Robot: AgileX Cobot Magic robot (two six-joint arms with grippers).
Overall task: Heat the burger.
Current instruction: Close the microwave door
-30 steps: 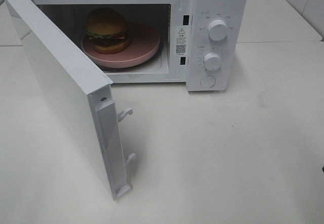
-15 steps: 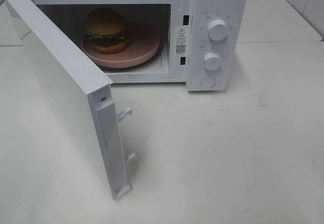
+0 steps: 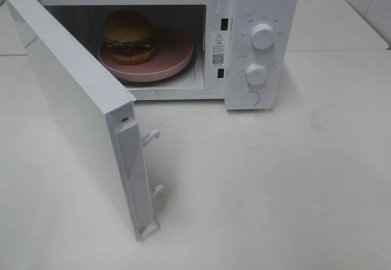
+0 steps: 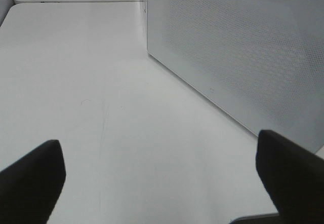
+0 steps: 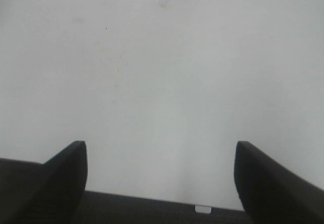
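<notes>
Black-fingered left gripper (image 4: pixel 157 143) and right gripper (image 5: pixel 159 145): both gaping wide, gripping nothing, above white bench (image 3: pixel 275 190). White microwave door (image 3: pixel 73 111): standing open toward near-left corner. Glossy golden-brown burger (image 3: pixel 128 36): sitting on pink round plate (image 3: pixel 174 53) inside white microwave (image 3: pixel 263 13), far edge. Risk: hard door push possibly sliding microwave.

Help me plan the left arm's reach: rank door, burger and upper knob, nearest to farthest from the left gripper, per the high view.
The left gripper is outside the high view; its wrist view shows the door close by.
1. Door, swung open at left.
2. Burger, inside the microwave, left.
3. Upper knob, right panel.
</notes>
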